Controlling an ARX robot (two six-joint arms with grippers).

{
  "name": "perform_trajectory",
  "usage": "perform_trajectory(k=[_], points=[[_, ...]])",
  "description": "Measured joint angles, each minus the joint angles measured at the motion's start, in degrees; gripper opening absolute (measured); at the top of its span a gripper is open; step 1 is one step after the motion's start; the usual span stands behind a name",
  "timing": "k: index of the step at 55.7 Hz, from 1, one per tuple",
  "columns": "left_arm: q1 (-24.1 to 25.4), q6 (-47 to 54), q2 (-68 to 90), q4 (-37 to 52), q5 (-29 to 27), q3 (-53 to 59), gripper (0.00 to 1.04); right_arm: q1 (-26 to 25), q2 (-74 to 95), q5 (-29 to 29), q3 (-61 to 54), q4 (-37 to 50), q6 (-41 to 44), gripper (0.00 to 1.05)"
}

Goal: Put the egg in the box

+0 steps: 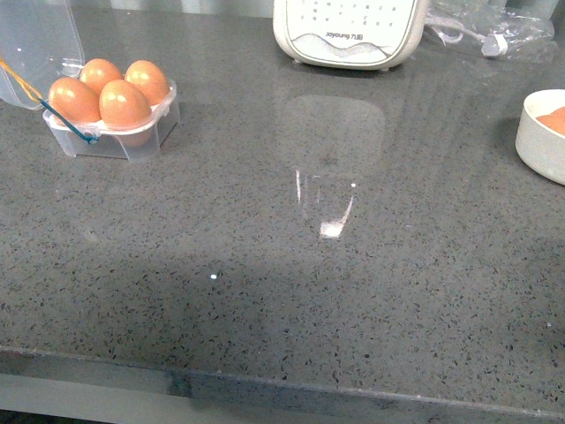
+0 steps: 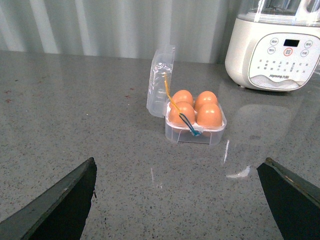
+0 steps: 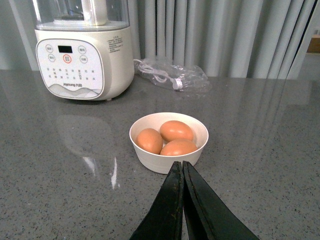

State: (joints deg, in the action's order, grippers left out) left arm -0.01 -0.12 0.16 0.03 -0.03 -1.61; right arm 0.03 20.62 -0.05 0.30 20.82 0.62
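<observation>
The clear egg box (image 1: 132, 141) stands at the far left of the counter, lid open, with brown eggs (image 1: 124, 102) in all its cups. It also shows in the left wrist view (image 2: 195, 134), ahead of my left gripper (image 2: 181, 172), which is open and empty with its fingers (image 2: 65, 197) wide apart. My right gripper (image 3: 181, 167) is shut and empty, its tips just in front of a white bowl (image 3: 150, 160) that holds three brown eggs (image 3: 176, 130). Neither arm shows in the front view.
A cream appliance with buttons (image 1: 349, 31) stands at the back middle, with a clear plastic bag holding a cable (image 1: 490, 35) beside it. The white bowl's edge (image 1: 538, 141) shows at the right of the front view. The counter's front edge (image 1: 282, 389) runs along the bottom.
</observation>
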Motion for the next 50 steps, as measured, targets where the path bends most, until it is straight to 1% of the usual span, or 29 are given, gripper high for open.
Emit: perform_trajectory(k=[18, 29, 33, 35, 48, 49, 50], points=[[0.0, 0.0, 0.0, 0.0, 0.0, 0.0, 0.98, 0.0, -7.5, 0.0, 0.0, -7.5, 0.0, 0.03], [0.0, 0.0, 0.0, 0.0, 0.0, 0.0, 0.98, 0.0, -10.6, 0.0, 0.0, -10.6, 0.0, 0.03], [0.0, 0.0, 0.0, 0.0, 0.0, 0.0, 0.98, 0.0, -16.0, 0.0, 0.0, -17.7, 0.0, 0.03], [0.0, 0.0, 0.0, 0.0, 0.0, 0.0, 0.98, 0.0, -17.9, 0.0, 0.0, -20.0, 0.0, 0.03], [0.0, 0.0, 0.0, 0.0, 0.0, 0.0, 0.98, 0.0, -20.3, 0.0, 0.0, -20.8, 0.0, 0.03], [0.0, 0.0, 0.0, 0.0, 0.0, 0.0, 0.98, 0.0, -20.4, 0.0, 0.0, -20.8, 0.0, 0.03], [0.0, 0.0, 0.0, 0.0, 0.0, 0.0, 0.98, 0.0, -20.4, 0.0, 0.0, -20.8, 0.0, 0.06]])
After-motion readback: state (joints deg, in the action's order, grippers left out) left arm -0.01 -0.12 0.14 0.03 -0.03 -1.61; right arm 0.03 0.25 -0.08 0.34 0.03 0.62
